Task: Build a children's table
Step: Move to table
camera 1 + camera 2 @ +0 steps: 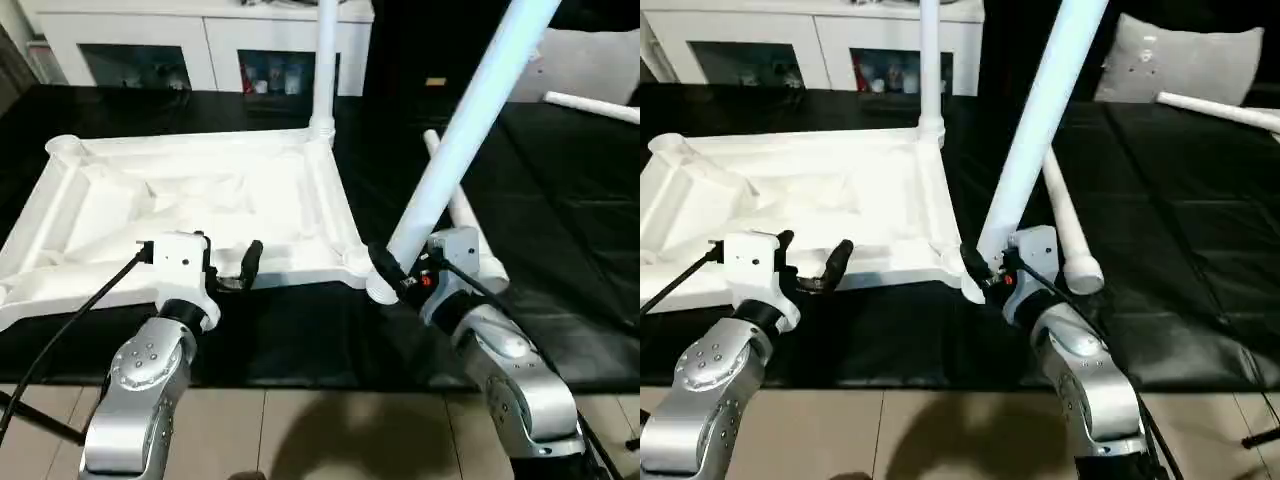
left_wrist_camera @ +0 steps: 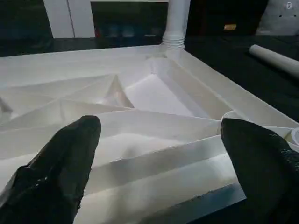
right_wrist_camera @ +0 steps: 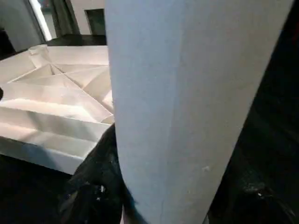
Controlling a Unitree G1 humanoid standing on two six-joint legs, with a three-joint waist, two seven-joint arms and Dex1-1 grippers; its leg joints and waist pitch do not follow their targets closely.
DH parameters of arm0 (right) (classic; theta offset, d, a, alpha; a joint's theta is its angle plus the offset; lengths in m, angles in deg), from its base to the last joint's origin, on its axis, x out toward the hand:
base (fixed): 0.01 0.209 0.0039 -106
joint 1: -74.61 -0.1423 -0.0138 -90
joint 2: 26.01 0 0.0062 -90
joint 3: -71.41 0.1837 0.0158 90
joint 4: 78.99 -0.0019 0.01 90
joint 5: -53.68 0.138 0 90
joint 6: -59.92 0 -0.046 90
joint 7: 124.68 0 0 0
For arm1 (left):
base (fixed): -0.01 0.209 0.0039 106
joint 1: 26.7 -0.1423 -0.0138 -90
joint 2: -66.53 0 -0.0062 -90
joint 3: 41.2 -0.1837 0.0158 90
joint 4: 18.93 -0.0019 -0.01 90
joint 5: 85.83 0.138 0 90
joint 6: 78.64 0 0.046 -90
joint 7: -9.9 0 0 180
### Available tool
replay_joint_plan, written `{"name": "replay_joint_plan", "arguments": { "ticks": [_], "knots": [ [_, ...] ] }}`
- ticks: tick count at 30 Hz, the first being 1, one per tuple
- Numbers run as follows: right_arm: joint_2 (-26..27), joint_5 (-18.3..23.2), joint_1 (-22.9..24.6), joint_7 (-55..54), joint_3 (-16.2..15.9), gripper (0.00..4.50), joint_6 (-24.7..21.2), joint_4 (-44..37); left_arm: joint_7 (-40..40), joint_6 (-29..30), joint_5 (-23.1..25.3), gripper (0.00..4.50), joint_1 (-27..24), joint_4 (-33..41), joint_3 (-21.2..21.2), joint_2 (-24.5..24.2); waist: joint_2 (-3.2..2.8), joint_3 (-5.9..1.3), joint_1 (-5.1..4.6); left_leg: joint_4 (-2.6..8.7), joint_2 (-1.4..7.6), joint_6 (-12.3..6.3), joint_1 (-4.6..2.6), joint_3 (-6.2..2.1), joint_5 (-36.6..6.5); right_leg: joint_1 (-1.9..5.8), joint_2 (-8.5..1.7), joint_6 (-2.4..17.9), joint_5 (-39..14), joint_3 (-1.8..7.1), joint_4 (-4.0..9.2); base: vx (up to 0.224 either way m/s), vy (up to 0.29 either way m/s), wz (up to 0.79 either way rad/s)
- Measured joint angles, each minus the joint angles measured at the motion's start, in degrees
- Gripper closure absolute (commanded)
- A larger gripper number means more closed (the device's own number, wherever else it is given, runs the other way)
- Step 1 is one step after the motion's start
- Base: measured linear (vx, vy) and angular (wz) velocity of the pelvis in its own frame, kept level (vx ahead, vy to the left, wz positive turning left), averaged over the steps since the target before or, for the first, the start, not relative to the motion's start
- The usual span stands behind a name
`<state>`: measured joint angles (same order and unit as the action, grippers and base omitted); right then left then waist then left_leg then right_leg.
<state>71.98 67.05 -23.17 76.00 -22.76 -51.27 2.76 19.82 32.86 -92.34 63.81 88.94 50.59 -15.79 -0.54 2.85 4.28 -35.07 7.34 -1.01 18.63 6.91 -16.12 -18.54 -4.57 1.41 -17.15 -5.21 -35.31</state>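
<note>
I see the tabletop (image 1: pixel 200 210) underside-up on the counter (image 1: pixel 560 250), my right gripper (image 1: pixel 392 272) clenching a tilted leg (image 1: pixel 470 130) at its near-right corner socket, my left gripper (image 1: pixel 225 262) released over its near rim.

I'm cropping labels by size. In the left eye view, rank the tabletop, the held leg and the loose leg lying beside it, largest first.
1. Tabletop
2. Held leg, though nearness to the camera enlarges it
3. Loose leg, mostly hidden behind the held one

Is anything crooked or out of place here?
Yes: the leg in the right gripper leans well off vertical at the near corner socket, while the far-corner leg stands upright. Two more legs lie loose.
</note>
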Motion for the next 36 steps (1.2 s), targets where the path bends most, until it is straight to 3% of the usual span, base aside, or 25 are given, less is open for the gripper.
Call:
{"name": "replay_joint_plan", "arguments": {
  "ticks": [1, 4, 6, 7, 8, 9, 10, 11, 12, 13, 15, 16, 17, 18, 19, 21, 23, 25, 26, 27, 28, 30, 31, 33, 36],
  "knots": [
    [0.02, 0.00, -0.33, 0.08, -0.29, 2.62, 0.11, 0.00, 0.00, -0.01, 0.00, 0.00, -0.01, 0.00, 0.09, -0.03, 0.30, -0.10, -0.17, -0.25, -0.26, -0.48, -0.13, 0.07, -0.31, -0.10, -0.23, -0.40, -0.70, 0.32, -0.88, 0.050, -0.051, 0.06],
    [-0.51, -0.05, -0.48, 0.28, -0.12, 2.62, 0.26, 0.13, 0.17, -0.01, -0.08, 0.00, -0.05, -0.01, -0.65, 0.36, 0.19, -0.07, 1.05, -1.95, 0.21, -3.36, 0.55, -0.19, -1.27, 1.53, 0.59, -1.21, -1.10, 0.33, -0.37, 0.044, -0.054, 0.04],
    [-0.67, -0.06, -0.48, 0.33, 0.02, 2.62, 0.32, 0.13, 0.45, -0.01, -0.13, 0.00, -0.14, 0.00, -0.61, 0.33, -0.24, -0.28, 1.71, -2.50, 1.02, -2.57, 0.45, -0.49, -1.50, 2.43, 1.36, -1.10, -1.10, -0.22, 0.42, 0.044, -0.051, 0.02],
    [-0.60, -0.07, -0.60, 0.34, 0.04, 2.62, 0.39, 0.10, 0.48, -0.01, -0.13, 0.00, -0.13, 0.00, -0.46, 0.15, -0.50, -0.49, 1.58, -1.69, 1.46, 0.51, -0.30, -0.87, -1.74, 2.39, 1.48, -1.12, -1.17, -0.66, 0.31, 0.121, -0.057, 0.08],
    [-0.33, -0.12, -0.78, 0.36, -0.22, 2.62, 0.39, 0.18, 0.48, 0.01, -0.13, 0.00, -0.34, -0.01, -0.29, -0.08, -0.44, -0.51, 1.07, -1.26, 1.42, 2.98, -0.78, -1.08, -1.54, 1.41, 1.31, -0.86, -1.51, -0.42, -0.80, 0.121, -0.057, 0.08],
    [0.48, -0.12, -1.01, 0.44, -0.94, 2.62, 0.40, 0.20, 0.47, 0.04, -0.11, 0.00, -0.53, -0.11, 0.07, -0.27, -0.34, -0.56, 0.57, -1.41, 0.98, 3.17, -0.85, -1.19, -1.65, 0.32, 0.99, -0.40, -1.91, -0.07, -2.97, 0.128, -0.063, 0.08],
    [0.77, -0.09, -0.96, 0.61, -1.78, 2.62, 0.40, 0.21, 0.47, 0.08, -0.12, 0.00, -0.51, -0.18, 0.51, -0.52, 0.05, -0.74, -0.04, -1.45, 0.49, 3.07, -1.15, -1.26, -1.74, -1.84, 0.27, -0.32, -1.91, 0.84, -6.18, 0.052, -0.050, 0.07],
    [0.61, -0.12, -0.91, 0.64, -1.93, 2.62, 0.40, 0.26, 0.48, 0.09, -0.12, 0.00, -0.40, -0.17, 0.66, -0.60, 0.37, -0.92, -0.40, -1.48, 0.17, 3.06, -1.39, -1.22, -1.86, -3.51, -0.20, -0.75, -1.60, 1.89, -6.70, 0.052, -0.050, 0.07],
    [0.42, -0.13, -0.87, 0.62, -1.83, 2.62, 0.42, 0.28, 0.50, 0.06, -0.13, 0.00, -0.31, -0.07, 0.65, -0.61, 1.18, -1.01, -0.63, -1.72, -0.62, 2.78, -1.59, -0.86, -2.18, -4.40, -1.07, -1.31, 0.10, 3.15, -4.53, 0.000, 0.000, 0.00],
    [-0.22, -0.17, -0.62, 0.59, -1.32, 2.62, 0.49, 0.40, 0.49, 0.07, -0.14, 0.00, -0.22, -0.12, 0.61, 0.07, 1.71, -0.63, -0.33, -2.41, -0.95, 1.39, -1.67, -0.59, -2.84, -3.50, -0.73, -2.13, -0.17, 3.91, -5.11, 0.000, 0.000, 0.00],
    [-1.15, -0.41, -0.27, 0.46, -0.25, 2.62, 0.49, 0.75, 0.79, 0.09, -0.47, 0.00, -0.27, -0.12, -1.33, 0.70, 1.35, -0.37, 1.10, -5.02, -0.72, -2.67, -0.89, -1.26, -2.72, -1.93, -0.05, -1.40, 0.32, 4.00, -3.51, 0.017, -0.037, -0.03],
    [-1.21, -0.48, -0.23, 0.36, 0.59, 2.62, 0.50, 0.80, 0.99, 0.09, -0.56, 0.00, -0.25, -0.11, -1.62, 0.68, 1.03, -0.34, 1.50, -5.44, -0.70, -1.65, -0.02, -1.45, -2.09, -0.67, 0.51, -1.12, 0.52, 3.85, -2.55, 0.038, -0.061, -0.08],
    [-1.18, -0.47, -0.29, 0.37, 0.74, 2.62, 0.57, 0.71, 1.01, 0.08, -0.56, 0.00, -0.23, -0.08, -1.57, 0.55, 0.68, -0.31, 1.71, -4.22, -0.35, -0.77, 0.65, -1.52, -1.52, 0.14, 1.14, -1.05, 0.56, 3.38, -2.03, 0.038, -0.061, -0.08],
    [-1.11, -0.46, -0.45, 0.40, 0.72, 2.62, 0.65, 0.61, 1.01, 0.07, -0.57, 0.00, -0.16, -0.05, -1.47, 0.39, -0.86, -0.37, 1.87, -2.31, 0.44, 0.78, 0.93, -1.45, 0.00, 1.14, 1.91, -0.97, 0.55, 2.31, -1.59, 0.000, 0.000, 0.00],
    [-0.60, -0.47, -0.42, 0.42, 0.44, 2.62, 0.68, 0.83, 1.04, 0.09, -0.56, 0.00, -0.43, -0.10, -0.98, -0.18, -1.38, -0.35, 1.87, -2.32, 1.29, 3.66, 0.45, -1.65, 0.86, 1.82, 2.32, -1.04, 0.43, 1.77, -1.28, 0.071, 0.048, -0.06],
    [0.40, -0.45, -0.70, 0.68, -1.23, 2.62, 0.71, 0.76, 1.04, 0.10, -0.55, 0.00, -0.34, -0.11, 0.03, -0.54, -1.16, -0.59, 1.32, -1.64, 1.13, 3.50, 0.15, -1.97, 0.92, 1.59, 2.14, -0.51, 0.67, 1.43, -0.39, 0.085, 0.051, -0.05],
    [0.64, -0.42, -0.85, 0.91, -2.20, 2.62, 0.72, 0.77, 1.04, 0.17, -0.53, 0.00, -0.29, -0.19, 0.82, -0.86, -0.92, -0.68, 0.21, -1.57, 0.44, 2.89, -0.14, -2.04, 0.56, 0.76, 1.42, 1.59, -0.21, 1.38, -2.09, 0.097, 0.033, 0.04],
    [0.18, -0.44, -0.85, 0.85, -1.74, 2.62, 0.81, 0.79, 1.08, 0.17, -0.53, 0.00, 0.04, -0.19, 0.73, -1.05, -0.45, -0.81, -0.94, -1.56, -0.20, 2.46, -0.26, -1.69, 0.30, 0.66, 0.91, 0.31, -1.29, 2.16, -2.87, 0.067, -0.001, 0.06],
    [-0.08, -0.45, -0.81, 0.83, -1.29, 2.62, 0.85, 0.80, 1.08, 0.16, -0.53, 0.00, 0.24, -0.19, 0.64, -0.61, -0.37, -0.89, -0.61, -1.90, -0.44, 1.18, 0.60, -1.52, 0.07, 1.25, 1.01, -1.69, -1.04, 2.45, -2.29, 0.059, -0.012, 0.04],
    [-0.19, -0.46, -0.46, 0.76, -0.64, 2.62, 0.90, 1.02, 1.19, 0.17, -0.56, 0.00, 0.42, -0.21, -0.37, -0.23, -0.60, -0.96, -0.47, -2.96, -0.34, -2.26, 1.37, -1.60, -0.20, 1.46, 1.29, -1.72, -0.86, 2.37, -1.67, 0.000, 0.000, 0.00],
    [-0.70, -0.51, -0.45, 0.71, 0.01, 2.62, 0.91, 1.53, 1.36, 0.17, -0.62, 0.00, 0.41, -0.18, -1.58, 0.01, -0.63, -0.99, 0.32, -3.58, -0.06, -3.50, 1.96, -1.71, 0.31, 1.68, 1.49, -1.58, -0.77, 2.32, -1.24, 0.000, 0.000, 0.00],
    [-0.60, -0.53, -0.48, 0.46, 0.56, 2.62, 1.18, 1.61, 1.68, 0.16, -0.58, 0.00, 0.44, -0.21, -1.65, -0.35, -1.21, -1.28, 0.93, -3.08, 0.57, -1.08, 2.42, -1.83, 0.36, 1.72, 2.06, -1.64, -0.73, 1.88, -0.81, 0.035, -0.010, 0.00],
    [-0.44, -0.53, -0.66, 0.46, 0.42, 2.62, 1.45, 1.60, 1.80, 0.13, -0.59, 0.00, 0.72, -0.37, -1.34, -0.83, -1.45, -1.42, 0.80, -2.29, 1.05, 2.99, 2.01, -2.23, 0.52, 1.20, 2.10, -1.89, -0.51, 1.43, -1.04, 0.123, -0.029, 0.07],
    [0.64, -0.52, -1.00, 0.48, -0.99, 2.62, 1.48, 1.65, 2.47, 0.73, -0.59, 0.00, 0.89, -1.19, -0.87, -2.00, -1.26, -1.46, 0.52, -2.78, 0.60, 3.16, 2.03, -2.31, 0.56, -0.92, 1.42, -1.62, -0.57, 1.87, -3.87, 0.108, -0.026, 0.05],
    [-0.04, -0.54, -1.05, 0.38, -0.91, 2.62, 1.58, 1.63, 3.92, 1.87, -0.61, 0.00, 2.21, -1.99, -1.09, -2.80, -0.88, -1.72, 1.27, -3.42, -0.38, 3.43, 3.56, -2.01, 0.90, -1.93, 1.25, -3.13, -1.76, 4.16, -4.85, 0.000, 0.000, 0.00]
  ]
}}
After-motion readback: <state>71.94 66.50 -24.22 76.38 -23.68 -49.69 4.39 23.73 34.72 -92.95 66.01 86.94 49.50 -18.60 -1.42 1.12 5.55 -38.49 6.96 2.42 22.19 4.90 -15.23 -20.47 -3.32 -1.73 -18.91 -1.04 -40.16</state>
